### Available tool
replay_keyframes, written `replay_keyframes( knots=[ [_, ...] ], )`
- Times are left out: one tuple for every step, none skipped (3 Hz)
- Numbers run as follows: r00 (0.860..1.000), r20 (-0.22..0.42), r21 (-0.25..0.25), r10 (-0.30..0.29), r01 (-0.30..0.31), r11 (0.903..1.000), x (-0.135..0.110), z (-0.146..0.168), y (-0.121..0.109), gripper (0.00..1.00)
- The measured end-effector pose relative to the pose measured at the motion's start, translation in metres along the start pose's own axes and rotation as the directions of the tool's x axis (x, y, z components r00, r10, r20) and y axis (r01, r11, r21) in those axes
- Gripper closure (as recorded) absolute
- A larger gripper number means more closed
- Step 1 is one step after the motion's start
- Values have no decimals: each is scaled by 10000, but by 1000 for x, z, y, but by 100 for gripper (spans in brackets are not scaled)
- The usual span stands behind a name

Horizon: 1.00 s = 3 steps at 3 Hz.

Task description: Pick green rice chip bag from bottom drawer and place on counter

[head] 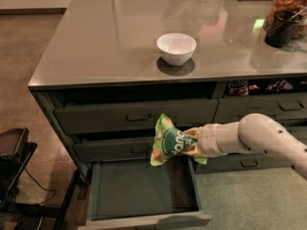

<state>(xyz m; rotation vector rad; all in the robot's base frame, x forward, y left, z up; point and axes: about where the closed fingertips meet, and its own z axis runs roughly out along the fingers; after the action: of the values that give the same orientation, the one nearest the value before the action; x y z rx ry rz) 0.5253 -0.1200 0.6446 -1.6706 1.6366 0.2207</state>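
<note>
The green rice chip bag (169,141) is light green with a dark green round logo. It hangs in the air in front of the middle drawer, above the open bottom drawer (144,190). My gripper (190,143) is shut on the bag's right side, with the white arm reaching in from the right. The bottom drawer is pulled out and its inside shows bare. The counter (120,37) lies above, glossy grey-brown.
A white bowl (176,48) stands on the counter near its front edge. A dark holder and a jar (285,18) stand at the counter's back right. Two handled drawers (136,116) sit above the open one. A black stand (14,162) is at the left on the floor.
</note>
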Motion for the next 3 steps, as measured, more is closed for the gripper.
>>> replay_keyframes(
  knots=[
    [9997, 261, 282, 24, -32, 9996, -28, -31, -29, 100],
    [9998, 182, 491, 93, -101, 9987, -73, -82, -74, 100],
    [9996, 94, 1052, -281, 270, 9941, -132, -146, -123, 100]
  ],
)
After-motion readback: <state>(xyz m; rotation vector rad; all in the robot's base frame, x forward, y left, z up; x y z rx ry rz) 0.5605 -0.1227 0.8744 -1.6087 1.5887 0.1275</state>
